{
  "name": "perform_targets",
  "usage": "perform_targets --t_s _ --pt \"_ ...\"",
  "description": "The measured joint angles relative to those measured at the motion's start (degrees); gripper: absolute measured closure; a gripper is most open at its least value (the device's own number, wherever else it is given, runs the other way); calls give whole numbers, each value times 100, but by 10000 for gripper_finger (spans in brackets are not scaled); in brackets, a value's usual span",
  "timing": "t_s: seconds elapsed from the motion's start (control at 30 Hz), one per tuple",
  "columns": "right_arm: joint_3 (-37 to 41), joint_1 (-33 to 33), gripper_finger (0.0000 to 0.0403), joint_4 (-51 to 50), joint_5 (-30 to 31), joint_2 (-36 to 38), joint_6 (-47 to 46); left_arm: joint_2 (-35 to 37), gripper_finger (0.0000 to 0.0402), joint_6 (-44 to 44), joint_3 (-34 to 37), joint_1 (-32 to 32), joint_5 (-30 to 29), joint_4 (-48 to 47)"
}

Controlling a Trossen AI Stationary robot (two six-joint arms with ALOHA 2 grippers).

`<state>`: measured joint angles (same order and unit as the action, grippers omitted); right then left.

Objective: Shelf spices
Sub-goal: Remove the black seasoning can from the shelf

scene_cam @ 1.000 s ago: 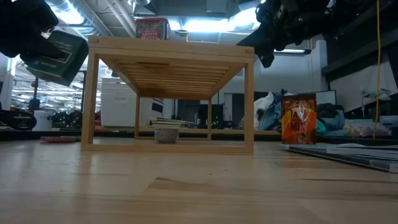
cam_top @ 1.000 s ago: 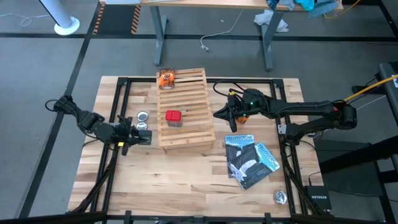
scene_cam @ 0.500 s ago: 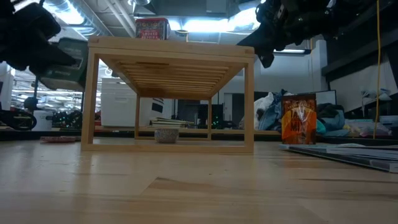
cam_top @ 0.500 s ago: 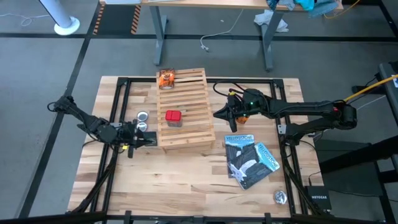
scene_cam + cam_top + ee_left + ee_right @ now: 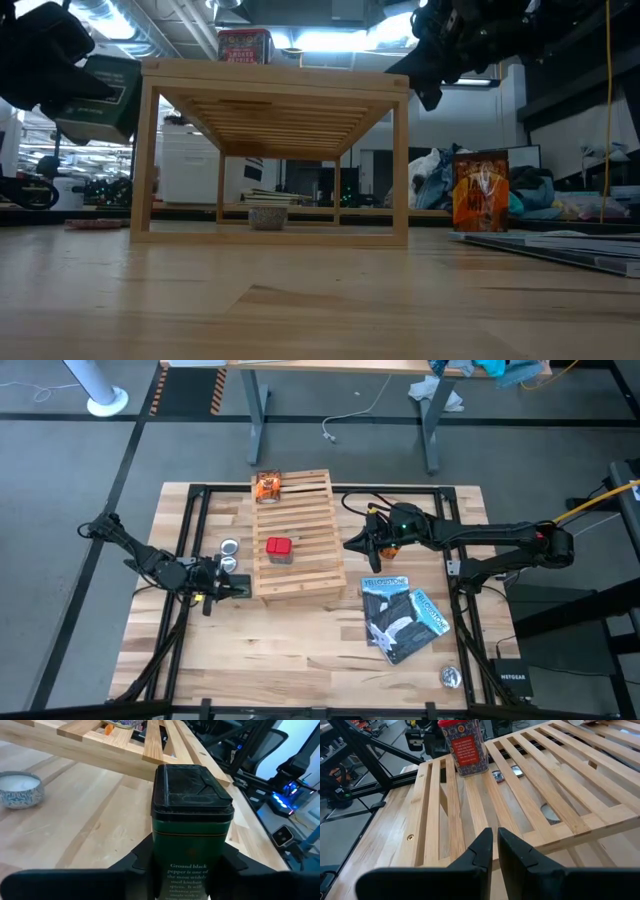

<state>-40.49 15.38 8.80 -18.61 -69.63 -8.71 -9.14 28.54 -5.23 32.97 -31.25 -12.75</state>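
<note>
Butcher-block bench point(image 5: 300, 640) in a workshop, wooden shelf point(image 5: 300, 575) at centre. Left hand point(image 5: 222, 584) is clamped on a dark green spice tin point(image 5: 192, 827), raised to slat height just beside the shelf's edge, likely to set it on top. Red spice box point(image 5: 278, 548) already stands on the shelf. Right hand point(image 5: 352, 544) waits with fingers together beside the shelf's other edge

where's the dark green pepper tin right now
The dark green pepper tin is held in the left gripper, raised off the table just left of the shelf, near its front-left corner and the two silver tins.
</note>
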Motion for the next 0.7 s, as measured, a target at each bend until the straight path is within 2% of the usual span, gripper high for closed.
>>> perform_targets --t_s 0.43,0.7 --pt "0 0 370 6 -1 0 0 -27 290 48 0 0 16 -39" --pt "0 0 370 7 -2 0 0 -448 300 490 0 -1 15 -52"
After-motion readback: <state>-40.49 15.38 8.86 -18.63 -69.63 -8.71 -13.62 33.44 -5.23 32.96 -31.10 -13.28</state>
